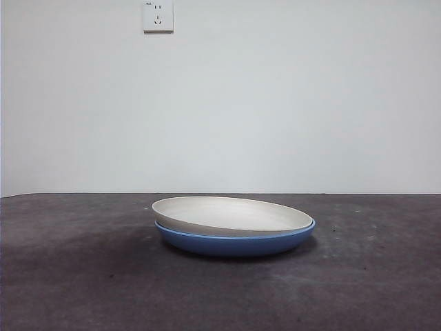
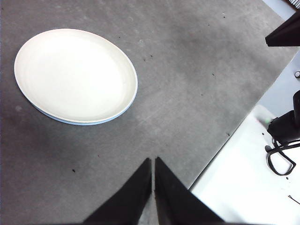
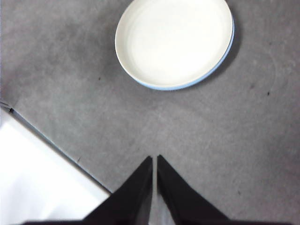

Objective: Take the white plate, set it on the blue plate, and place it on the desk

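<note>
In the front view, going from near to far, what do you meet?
Bare desk → the blue plate with the white plate stacked in it, tilted → more desk → white wall with a socket.

The white plate (image 1: 231, 214) is round, wide and shallow, matte cream with faint rings inside. It rests nested in the blue plate (image 1: 234, 243), slightly tilted: its left rim rides higher, its right rim sits down at the blue rim. The blue plate is glossy, about the same width, and stands flat on the worktop (image 1: 83, 276). From above only a thin blue crescent shows along one edge of the white plate. The worktop is dark grey-brown, mottled and matte.
</note>
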